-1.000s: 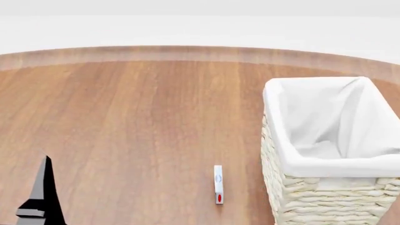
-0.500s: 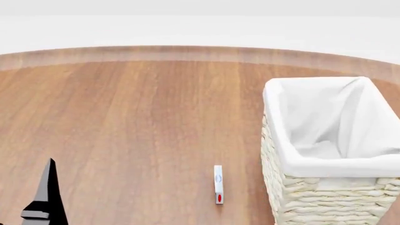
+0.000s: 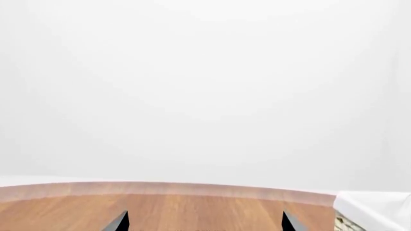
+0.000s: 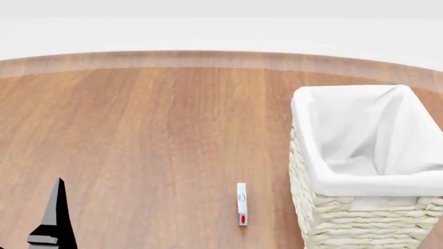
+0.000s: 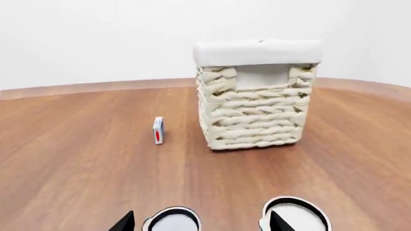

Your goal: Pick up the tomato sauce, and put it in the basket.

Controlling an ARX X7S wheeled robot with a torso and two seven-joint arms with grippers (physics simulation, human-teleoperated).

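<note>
Wooden table (image 4: 159, 129) is seen from the head view, with the basket (image 4: 360, 181) parked at its right side, cloth lining folded over the rim and nothing visible inside it. A small white block with a red mark (image 4: 241, 203) is stood on edge near the basket's left side, not touching it.

The left gripper (image 3: 205, 222) is shown with its two dark fingertips set wide apart and nothing between them, pointed out over the table edge toward the blank wall; a corner of the basket is caught at the edge of its wrist view. Only one of its fingers is caught low at the left of the head view.

The right gripper (image 5: 200, 222) is spread apart too, nothing clamped. Right by its fingertips two round white can tops are seen, one top (image 5: 172, 220) and a second top (image 5: 295, 214). Labels are cut off, so which is the tomato sauce can't be told
</note>
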